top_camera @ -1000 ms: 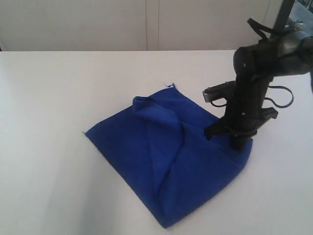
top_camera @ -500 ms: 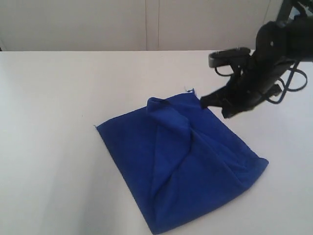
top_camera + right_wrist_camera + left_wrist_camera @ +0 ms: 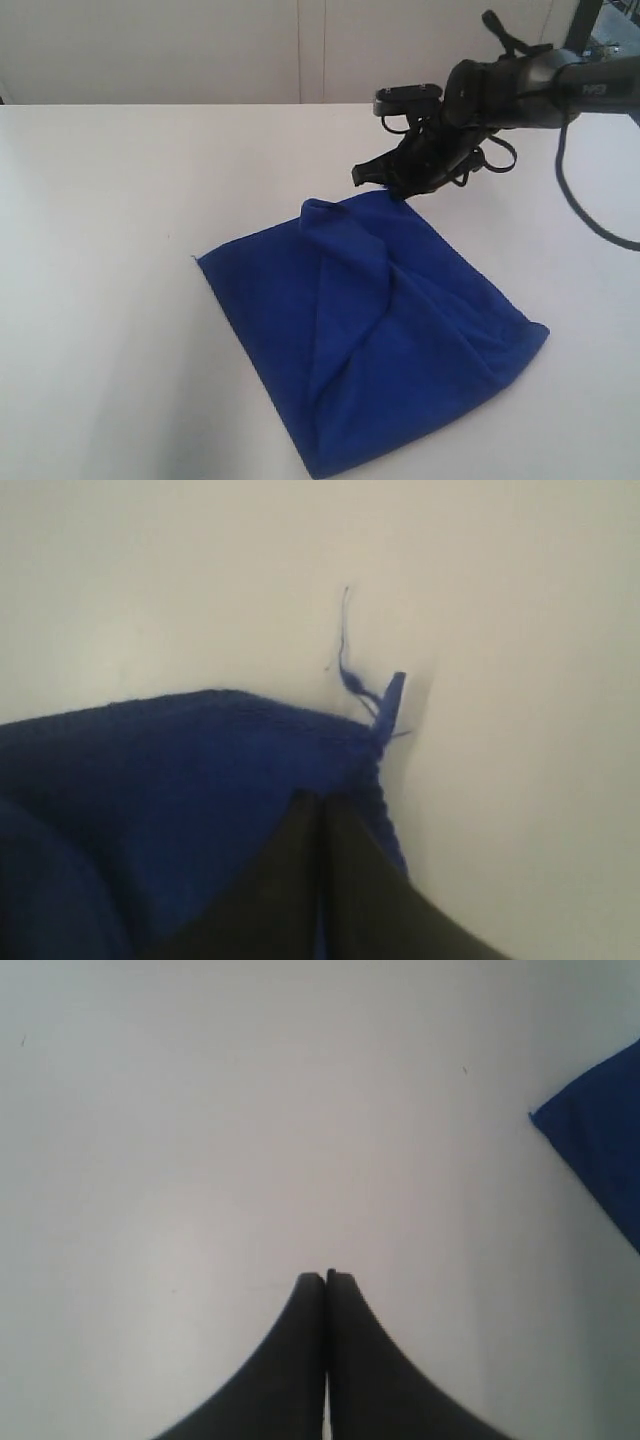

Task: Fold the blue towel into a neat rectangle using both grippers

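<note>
The blue towel (image 3: 370, 330) lies loosely folded on the white table (image 3: 100, 200), with a raised ridge running across its middle. My right gripper (image 3: 398, 190) is at the towel's far corner, its fingers pressed together. In the right wrist view that gripper (image 3: 322, 798) is shut, its tips over the towel (image 3: 180, 770) just short of the corner, where a loose thread (image 3: 345, 650) sticks out. I see no cloth pinched between the tips. My left gripper (image 3: 327, 1275) is shut and empty over bare table, with one towel corner (image 3: 600, 1150) off to its side. The exterior view does not show it.
A pale wall panel (image 3: 300, 50) runs along the table's far edge. The right arm's black cables (image 3: 590, 210) hang over the table's right side.
The right gripper lifted off the towel's right corner and swung to its far corner. The towel shifted and spread to the right early on, then lay still.
</note>
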`<state>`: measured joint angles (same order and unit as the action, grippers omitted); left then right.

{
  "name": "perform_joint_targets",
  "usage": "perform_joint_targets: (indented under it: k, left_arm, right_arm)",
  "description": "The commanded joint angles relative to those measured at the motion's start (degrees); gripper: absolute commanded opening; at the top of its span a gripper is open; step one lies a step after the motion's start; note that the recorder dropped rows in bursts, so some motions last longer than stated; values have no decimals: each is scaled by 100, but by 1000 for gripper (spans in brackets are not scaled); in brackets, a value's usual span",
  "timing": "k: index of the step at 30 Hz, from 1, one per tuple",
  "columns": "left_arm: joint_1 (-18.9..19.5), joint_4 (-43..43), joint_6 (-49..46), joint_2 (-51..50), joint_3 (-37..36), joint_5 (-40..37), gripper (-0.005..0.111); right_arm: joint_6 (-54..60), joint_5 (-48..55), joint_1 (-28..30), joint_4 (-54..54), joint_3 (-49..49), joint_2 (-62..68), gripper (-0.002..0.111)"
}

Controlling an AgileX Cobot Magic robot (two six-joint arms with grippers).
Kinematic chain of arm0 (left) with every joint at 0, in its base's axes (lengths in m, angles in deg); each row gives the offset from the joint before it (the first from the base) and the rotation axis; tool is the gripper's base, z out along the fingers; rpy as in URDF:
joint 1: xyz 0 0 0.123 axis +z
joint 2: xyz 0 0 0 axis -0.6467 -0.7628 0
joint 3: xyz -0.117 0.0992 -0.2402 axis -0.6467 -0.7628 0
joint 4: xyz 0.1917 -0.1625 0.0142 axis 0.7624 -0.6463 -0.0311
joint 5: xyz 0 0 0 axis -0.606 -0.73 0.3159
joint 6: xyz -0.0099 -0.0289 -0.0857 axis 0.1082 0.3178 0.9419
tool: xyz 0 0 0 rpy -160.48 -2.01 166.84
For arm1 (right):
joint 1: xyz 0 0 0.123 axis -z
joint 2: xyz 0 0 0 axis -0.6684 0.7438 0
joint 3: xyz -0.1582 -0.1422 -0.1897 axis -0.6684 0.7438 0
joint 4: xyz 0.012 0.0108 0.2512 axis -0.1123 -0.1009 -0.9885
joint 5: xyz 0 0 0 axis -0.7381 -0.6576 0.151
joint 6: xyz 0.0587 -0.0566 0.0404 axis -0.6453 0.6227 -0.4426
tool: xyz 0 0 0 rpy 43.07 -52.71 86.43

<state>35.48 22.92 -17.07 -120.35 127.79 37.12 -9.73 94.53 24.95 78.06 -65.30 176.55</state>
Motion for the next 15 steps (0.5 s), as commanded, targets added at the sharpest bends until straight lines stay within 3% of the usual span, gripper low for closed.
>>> perform_joint_targets:
  k: [1, 15]
  left_arm:
    - [7, -3, 33, 43, 1, -22, 0]
    - [7, -3, 33, 43, 1, -22, 0]
  right_arm:
    - [92, -22, 45, -11, -300, 331, 0]
    - [69, 194, 574, 766, -334, 443, 0]
